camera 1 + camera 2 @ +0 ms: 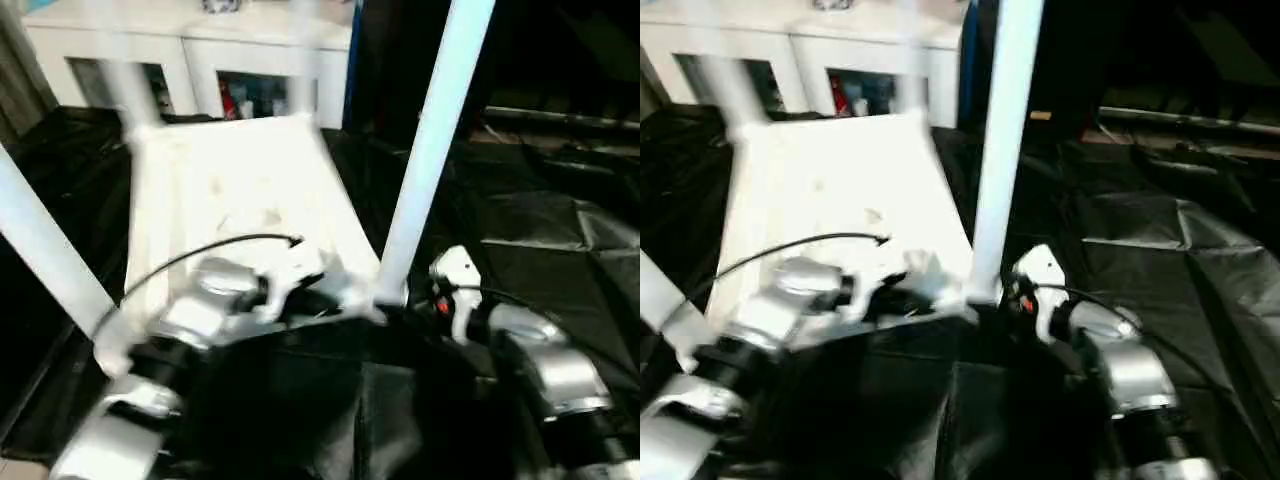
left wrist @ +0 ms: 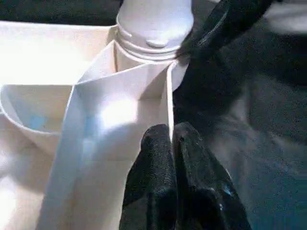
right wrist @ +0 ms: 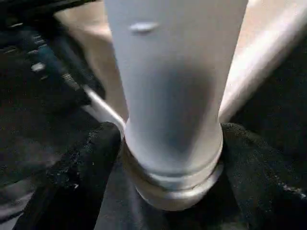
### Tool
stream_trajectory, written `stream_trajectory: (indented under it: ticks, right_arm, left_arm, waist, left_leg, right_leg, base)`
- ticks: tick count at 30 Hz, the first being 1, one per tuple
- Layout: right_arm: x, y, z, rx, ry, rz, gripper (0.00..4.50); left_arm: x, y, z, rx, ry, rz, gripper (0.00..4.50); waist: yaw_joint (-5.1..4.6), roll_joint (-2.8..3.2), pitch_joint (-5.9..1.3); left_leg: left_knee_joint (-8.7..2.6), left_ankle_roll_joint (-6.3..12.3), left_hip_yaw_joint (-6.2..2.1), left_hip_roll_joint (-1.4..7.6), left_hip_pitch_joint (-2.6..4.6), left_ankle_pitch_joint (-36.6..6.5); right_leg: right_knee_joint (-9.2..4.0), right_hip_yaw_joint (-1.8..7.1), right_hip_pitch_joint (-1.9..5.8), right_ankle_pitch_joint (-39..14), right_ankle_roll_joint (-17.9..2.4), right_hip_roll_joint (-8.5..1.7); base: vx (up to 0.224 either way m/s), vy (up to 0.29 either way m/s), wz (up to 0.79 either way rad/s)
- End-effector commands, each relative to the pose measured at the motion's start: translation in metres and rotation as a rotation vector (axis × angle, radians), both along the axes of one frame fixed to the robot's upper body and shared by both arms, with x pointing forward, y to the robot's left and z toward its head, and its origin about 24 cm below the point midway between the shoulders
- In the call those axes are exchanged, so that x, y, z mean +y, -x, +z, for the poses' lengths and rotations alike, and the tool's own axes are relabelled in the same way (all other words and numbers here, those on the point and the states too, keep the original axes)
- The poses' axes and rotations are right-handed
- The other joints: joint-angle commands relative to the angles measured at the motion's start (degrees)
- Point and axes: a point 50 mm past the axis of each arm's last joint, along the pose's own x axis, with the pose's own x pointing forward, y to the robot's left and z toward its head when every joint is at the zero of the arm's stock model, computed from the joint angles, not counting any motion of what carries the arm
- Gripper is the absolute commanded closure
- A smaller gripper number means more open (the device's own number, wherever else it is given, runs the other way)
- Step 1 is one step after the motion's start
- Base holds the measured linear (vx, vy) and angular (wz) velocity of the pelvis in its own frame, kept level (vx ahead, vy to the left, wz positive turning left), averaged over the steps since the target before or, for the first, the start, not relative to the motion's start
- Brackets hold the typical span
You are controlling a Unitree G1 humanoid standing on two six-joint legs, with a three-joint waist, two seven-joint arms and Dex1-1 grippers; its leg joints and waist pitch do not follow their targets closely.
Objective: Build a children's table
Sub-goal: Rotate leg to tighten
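Table (image 1: 240, 190) upside down, white, legs up; left jaws pinch rib, right jaws straddle leg (image 3: 172, 86).

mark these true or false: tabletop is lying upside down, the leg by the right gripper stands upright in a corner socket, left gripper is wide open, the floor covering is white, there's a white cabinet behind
1. The tabletop lies underside up. True.
2. The leg beside the right gripper stands upright in a corner socket. True: its collared end sits in the near corner.
3. The left gripper is wide open. False: its fingers are shut on the tabletop's thin edge wall.
4. The floor covering is white. False: it is black sheeting.
5. A white cabinet stands behind the table. True.
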Motion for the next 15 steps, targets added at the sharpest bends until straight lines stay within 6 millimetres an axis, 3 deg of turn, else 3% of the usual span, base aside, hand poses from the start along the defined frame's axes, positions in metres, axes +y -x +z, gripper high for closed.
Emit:
stream_trajectory:
  ticks: [1,3,4,10,15]
  right_arm:
    - [0.0161,0.0045,0.0037,0.002,-0.032,0.131,0.96]
    - [0.0130,0.0043,0.0039,0.007,-0.028,0.144,0.96]
    - [0.0126,0.0044,0.0041,0.008,-0.029,0.147,0.96]
    - [0.0137,0.0070,0.0042,0.033,-0.047,0.183,1.66]
    - [0.0182,0.0113,0.0002,0.049,-0.046,0.207,1.84]
  left_arm:
    - [-0.0070,0.0182,-0.0231,0.120,-0.055,-0.091,4.50]
    - [-0.0036,0.0188,-0.0206,0.138,-0.040,-0.098,4.50]
    - [-0.0031,0.0189,-0.0202,0.141,-0.038,-0.099,4.50]
    - [0.0019,0.0191,-0.0186,0.150,-0.032,-0.100,4.50]
    - [0.0021,0.0197,-0.0196,0.151,-0.033,-0.093,4.50]
  waist:
    - [-0.21,-0.03,-1.84]
    - [-0.14,-0.06,-1.75]
    - [-0.16,-0.39,-1.75]
    - [0.05,-0.39,-1.73]
    - [0.08,-0.44,-1.84]
  left_leg:
    - [-3.11,5.24,0.30,1.20,0.09,-8.8]
    - [-3.14,5.08,0.33,1.26,0.15,-8.9]
    - [-3.16,5.10,0.40,1.29,0.16,-9.1]
    - [-3.07,4.97,0.43,1.23,0.16,-8.5]
    - [-2.89,5.33,0.44,1.19,0.14,-7.1]
  right_leg:
    - [-3.32,1.61,2.14,0.9,-15.5,-1.88]
    - [-3.18,1.57,2.09,1.5,-16.2,-1.85]
    - [-3.21,1.56,2.11,1.3,-16.3,-1.83]
    - [-3.13,1.64,2.24,0.9,-16.0,-1.99]
    - [-2.92,1.62,2.35,2.2,-16.1,-1.98]
  base:
    - [0.000,0.000,0.00]
    - [0.000,0.000,0.00]
    - [0.000,0.000,0.00]
    - [0.000,0.000,0.00]
    - [0.000,0.000,0.00]
